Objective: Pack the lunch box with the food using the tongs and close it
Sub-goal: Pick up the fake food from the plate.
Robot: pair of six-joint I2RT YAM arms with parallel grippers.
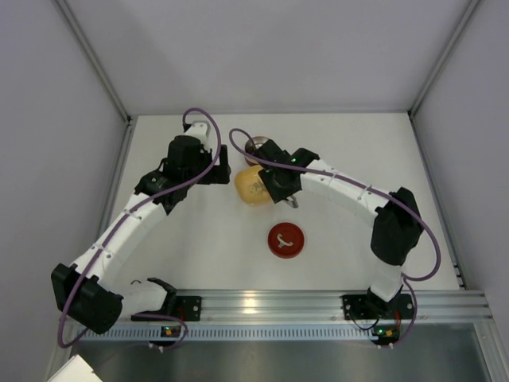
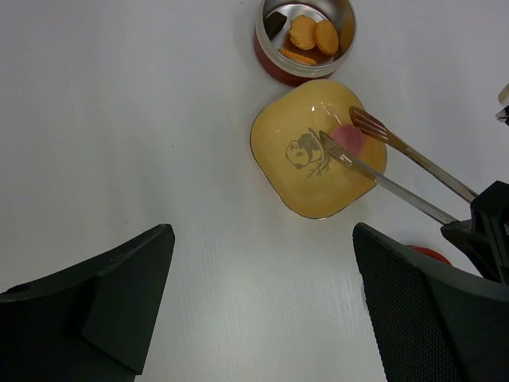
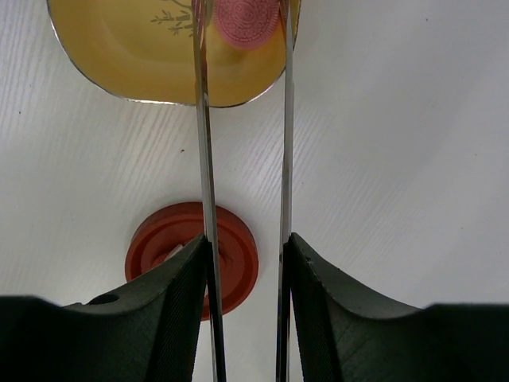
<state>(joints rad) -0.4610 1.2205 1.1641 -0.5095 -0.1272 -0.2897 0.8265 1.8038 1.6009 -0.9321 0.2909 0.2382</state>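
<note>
On the white table, the left gripper hung with its fingers spread wide and nothing between them. The right gripper was clamped on the tongs, whose tips reached into the yellow dish. The red lid lay flat on the table, apart from the dish. The lunch box stood uncovered just beside the dish's far corner and held orange pieces and a dark one. A pink piece lay in the dish between the tong tips; whether they pinched it could not be told.
</note>
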